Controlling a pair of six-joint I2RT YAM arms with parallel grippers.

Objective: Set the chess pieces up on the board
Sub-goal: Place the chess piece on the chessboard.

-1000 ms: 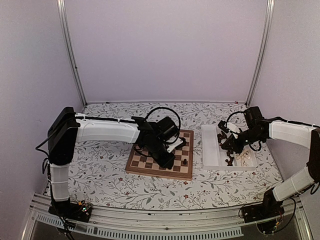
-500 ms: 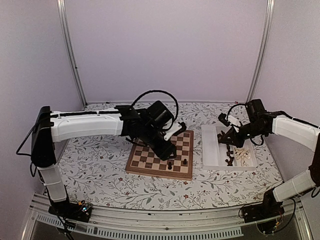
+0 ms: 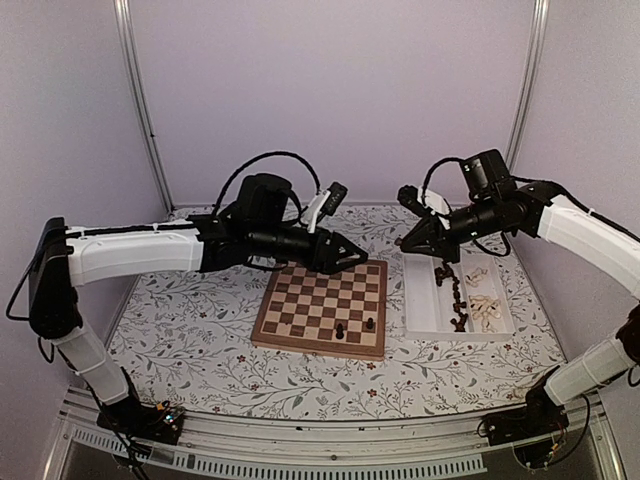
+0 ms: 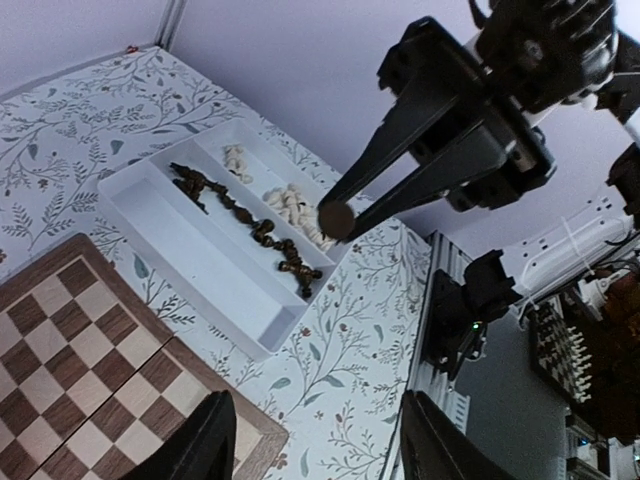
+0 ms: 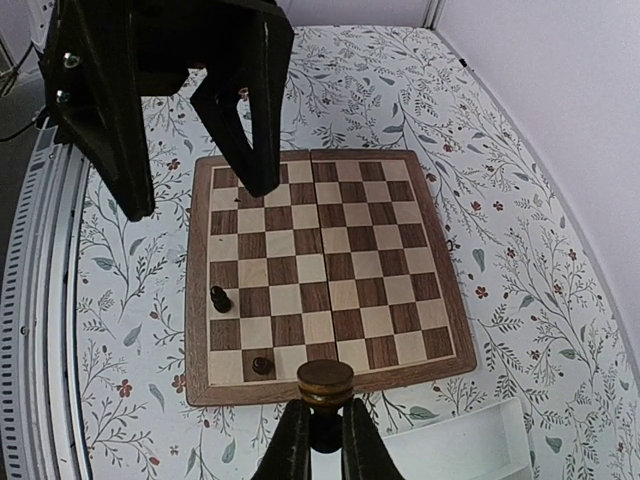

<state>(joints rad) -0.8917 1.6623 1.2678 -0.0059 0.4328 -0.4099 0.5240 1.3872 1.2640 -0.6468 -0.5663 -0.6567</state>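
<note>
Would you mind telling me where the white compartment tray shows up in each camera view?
Top external: the tray, right of the board.
Left wrist: tray left of centre, above the board's corner.
Right wrist: tray bottom right, beside the dark chess piece the right gripper holds.
Shared landmark: the board.

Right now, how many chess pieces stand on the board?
2 on the board: one dark piece in the near row, another dark piece at the right edge. None looks hidden.
</note>
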